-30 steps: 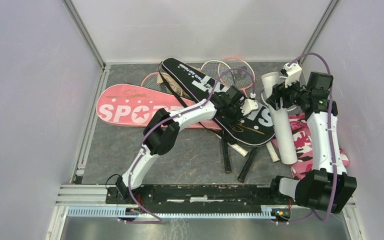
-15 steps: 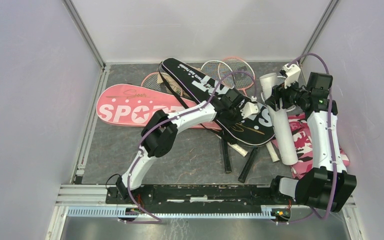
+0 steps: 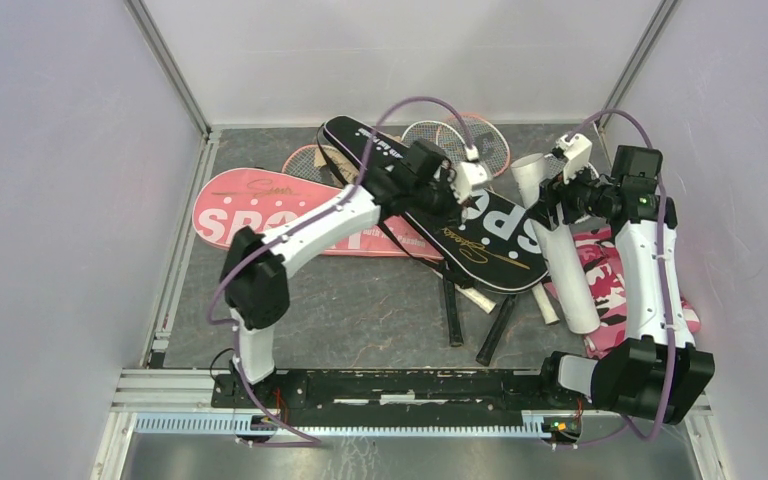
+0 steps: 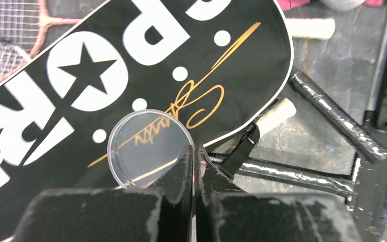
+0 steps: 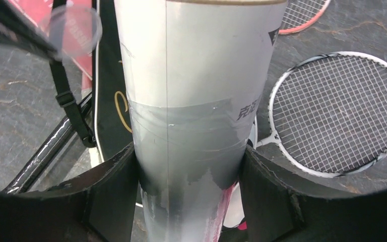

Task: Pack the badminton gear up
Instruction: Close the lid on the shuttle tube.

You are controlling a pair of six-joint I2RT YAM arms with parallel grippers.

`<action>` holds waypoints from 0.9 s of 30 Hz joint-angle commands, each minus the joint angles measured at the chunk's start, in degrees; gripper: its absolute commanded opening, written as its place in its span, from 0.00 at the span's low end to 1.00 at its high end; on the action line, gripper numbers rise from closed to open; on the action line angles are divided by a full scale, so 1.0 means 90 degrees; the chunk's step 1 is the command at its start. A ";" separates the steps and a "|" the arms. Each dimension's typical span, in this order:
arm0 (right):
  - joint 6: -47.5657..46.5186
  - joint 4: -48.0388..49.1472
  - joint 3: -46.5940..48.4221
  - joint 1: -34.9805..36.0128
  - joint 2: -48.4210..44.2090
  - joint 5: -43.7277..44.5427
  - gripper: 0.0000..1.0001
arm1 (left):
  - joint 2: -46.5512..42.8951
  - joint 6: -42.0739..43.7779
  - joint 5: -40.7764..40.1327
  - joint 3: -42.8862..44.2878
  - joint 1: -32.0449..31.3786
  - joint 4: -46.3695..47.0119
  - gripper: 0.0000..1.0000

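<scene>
**Tube clamped, lid pinched**

Nearest, racket handles stick out from under the black cover. On the right, the right gripper clasps the white tube near its raised open end. The tube's low end lies beside the camouflage cloth. The left gripper, fingers pressed together, pinches a clear lid above the black cover. Beyond lie the pink cover and racket heads.

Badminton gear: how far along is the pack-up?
Done: nothing visibly packed. In hand: the right gripper grips the white tube; the left gripper is pinched on a clear round lid above the black cover. Left: probably capping the tube, then the rackets, which lie loose outside the black cover and the pink cover. The tube's contents can't be seen.
</scene>
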 commanded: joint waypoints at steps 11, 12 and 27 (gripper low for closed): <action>-0.1491 -0.0978 0.0665 0.1658 -0.0182 0.0491 0.01 | -0.2593 -0.2619 0.2793 -0.1679 0.1787 0.1634 0.02; -0.1521 -0.0973 0.0636 0.1803 -0.0176 0.0429 0.00 | -0.2691 -0.2674 0.2877 -0.1727 0.1791 0.1681 0.02; -0.1488 -0.0340 0.0144 0.3537 0.0150 0.0261 0.00 | -0.3397 -0.4276 0.3573 -0.2761 0.1802 0.3167 0.02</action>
